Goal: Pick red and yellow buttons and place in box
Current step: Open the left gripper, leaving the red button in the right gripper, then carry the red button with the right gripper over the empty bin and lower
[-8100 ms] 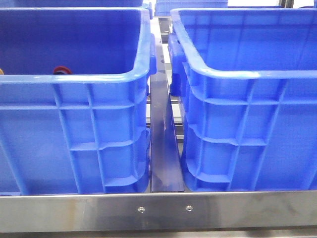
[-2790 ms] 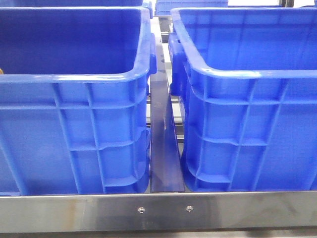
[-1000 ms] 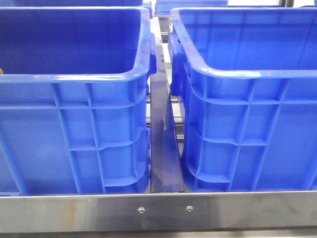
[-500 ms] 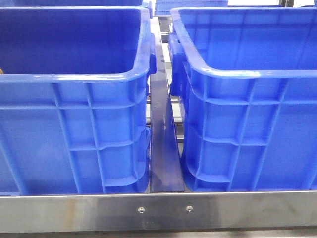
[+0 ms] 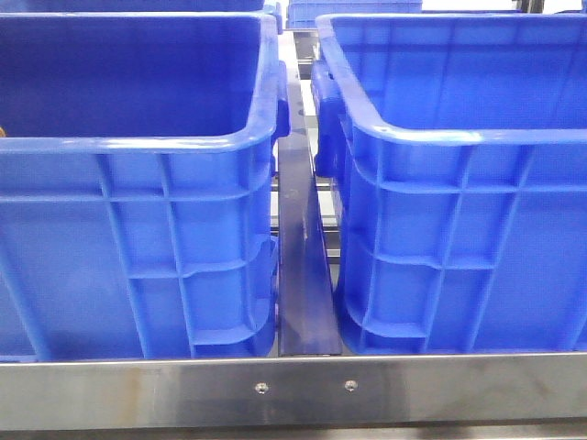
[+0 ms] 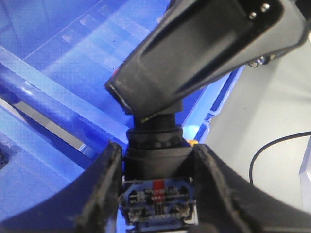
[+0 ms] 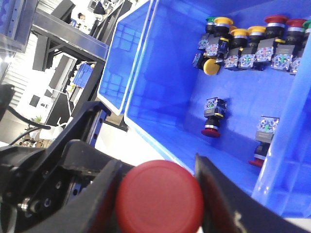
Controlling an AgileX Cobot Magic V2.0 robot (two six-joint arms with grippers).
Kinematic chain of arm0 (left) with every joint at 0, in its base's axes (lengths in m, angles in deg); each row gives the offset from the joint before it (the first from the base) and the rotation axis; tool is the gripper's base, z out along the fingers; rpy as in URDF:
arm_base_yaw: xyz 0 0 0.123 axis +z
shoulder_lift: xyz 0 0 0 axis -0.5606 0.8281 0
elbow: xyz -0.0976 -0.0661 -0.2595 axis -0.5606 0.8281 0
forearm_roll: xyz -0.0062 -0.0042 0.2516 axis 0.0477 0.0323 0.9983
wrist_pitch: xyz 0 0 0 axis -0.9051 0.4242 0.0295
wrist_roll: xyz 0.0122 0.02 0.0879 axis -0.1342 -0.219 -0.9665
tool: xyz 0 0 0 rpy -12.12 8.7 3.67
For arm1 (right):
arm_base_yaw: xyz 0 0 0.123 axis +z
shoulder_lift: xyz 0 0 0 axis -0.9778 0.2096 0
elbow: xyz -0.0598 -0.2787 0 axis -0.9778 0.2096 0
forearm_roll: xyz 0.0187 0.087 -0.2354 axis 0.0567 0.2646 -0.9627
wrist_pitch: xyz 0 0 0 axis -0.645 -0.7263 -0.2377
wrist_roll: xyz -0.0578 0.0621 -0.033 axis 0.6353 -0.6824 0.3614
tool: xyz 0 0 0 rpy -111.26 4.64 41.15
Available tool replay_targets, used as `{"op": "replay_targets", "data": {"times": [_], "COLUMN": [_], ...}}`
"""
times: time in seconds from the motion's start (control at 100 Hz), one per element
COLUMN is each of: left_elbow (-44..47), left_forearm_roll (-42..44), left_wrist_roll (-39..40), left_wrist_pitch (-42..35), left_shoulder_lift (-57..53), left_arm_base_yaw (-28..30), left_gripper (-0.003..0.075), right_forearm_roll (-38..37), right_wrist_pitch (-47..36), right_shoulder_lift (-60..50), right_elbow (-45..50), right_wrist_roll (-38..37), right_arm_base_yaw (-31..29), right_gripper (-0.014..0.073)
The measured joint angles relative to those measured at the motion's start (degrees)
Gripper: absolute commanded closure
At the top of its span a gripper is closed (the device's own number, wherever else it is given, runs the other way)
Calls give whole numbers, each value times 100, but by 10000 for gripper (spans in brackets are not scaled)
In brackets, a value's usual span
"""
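since eight seconds back, the red ring that peeked over the near rim of the left crate has gone from the front view, and nothing else there has shifted. two large bright blue plastic crates with ribbed walls stand side by side on the steel-edged table point(image 5: 293, 390): the left crate point(image 5: 138, 247) and its twin, the right crate point(image 5: 468, 238), kept apart by a dark blue divider strip point(image 5: 303, 266) running between them. neither arm shows in the front view. in the right wrist view, the right gripper point(image 7: 155, 194) has its black fingers point(image 7: 218, 194) closed on a glossy red domed button point(image 7: 160, 199), which sits between them above a blue crate point(image 7: 160, 73). on that crate's floor lies a row of yellow-capped and red-capped button units point(image 7: 252, 43) against one wall, with a yellow-capped unit on its side just beside them, one red-capped unit point(image 7: 212, 116) lying apart, and another unit point(image 7: 265, 133) near the ribbed wall. in the left wrist view, the left gripper point(image 6: 158, 194) has its black fingers point(image 6: 104, 189) clamped on a black-bodied button unit with a small circuit face point(image 6: 158, 187); its cap is hidden, so the colour cannot be told. it is held over a blue crate rim point(image 6: 58, 92).
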State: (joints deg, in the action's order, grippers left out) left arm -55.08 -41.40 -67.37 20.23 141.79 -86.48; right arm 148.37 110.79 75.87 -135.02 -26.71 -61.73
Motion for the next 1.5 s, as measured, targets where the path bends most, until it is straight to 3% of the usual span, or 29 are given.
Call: {"op": "replay_targets", "data": {"times": [0.06, 0.13, 0.32, 0.4, 0.64, 0.83, 1.11, 1.5], "left_elbow": [0, 0, 4, 4, 4, 4, 167, 1680], "left_forearm_roll": [0, 0, 0, 0, 23, 25, 129, 248], "left_wrist_roll": [0, 0, 0, 0, 86, 147, 159, 171], "left_wrist_pitch": [0, 0, 0, 0, 0, 18, 323, 135], "left_shoulder_lift": [0, 0, 0, 0, 0, -79, -777, -2760], "left_arm_base_yaw": [0, 0, 0, 0, 68, 611, 2019, 4105], "left_gripper": [719, 645, 260, 178, 172, 172, 172, 185], "right_forearm_roll": [0, 0, 13, 2, 2, 2, 24, 72], "right_wrist_pitch": [0, 0, -30, -141, -699, -1057, -1440, -2136], "right_shoulder_lift": [0, 0, 0, 0, 0, 0, 0, 0], "right_elbow": [0, 0, 0, 0, 0, 0, 0, 0], "right_wrist_roll": [0, 9, 188, 316, 659, 911, 1186, 1694], "right_arm_base_yaw": [0, 0, 10, 10, 10, 10, 10, 10], "right_gripper": [404, 404, 404, 404, 405, 405, 405, 405]}}
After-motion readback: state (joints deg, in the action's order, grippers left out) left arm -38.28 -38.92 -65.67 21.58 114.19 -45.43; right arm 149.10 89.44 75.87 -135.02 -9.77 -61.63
